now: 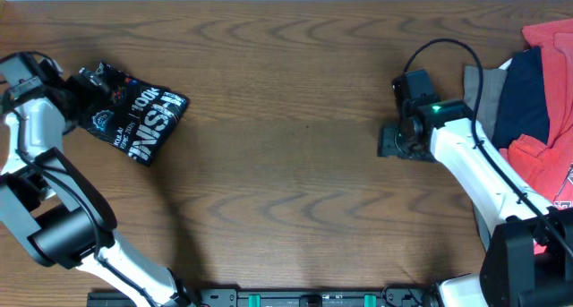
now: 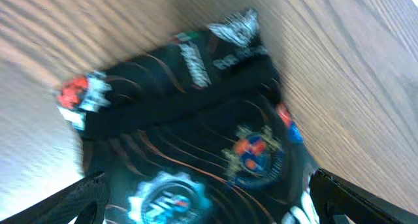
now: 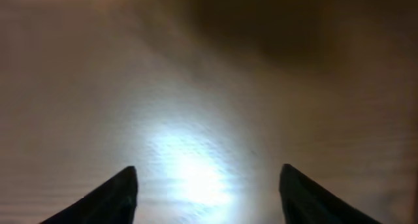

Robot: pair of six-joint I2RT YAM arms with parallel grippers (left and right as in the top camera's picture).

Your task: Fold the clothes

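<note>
Now your left gripper (image 2: 209, 185) is wide open around the bunched black jersey (image 2: 196, 119); your right gripper (image 3: 208, 168) is partly open over the bench (image 3: 196, 67), holding nothing.

Left arm (image 1: 34, 132): smooth white shells, big black round joints. Right arm (image 1: 474, 164): same white shells, same black joints. Small green light (image 1: 436, 108) glows on right arm near wrist. Thin black cable (image 1: 448, 46) loops above it. Right gripper (image 1: 389, 141): black, blocky; fingers (image 3: 114, 198) dark, pointed like wedges. Left gripper (image 1: 82, 81): black too; fingers (image 2: 356, 194) black, straight-edged.
</note>
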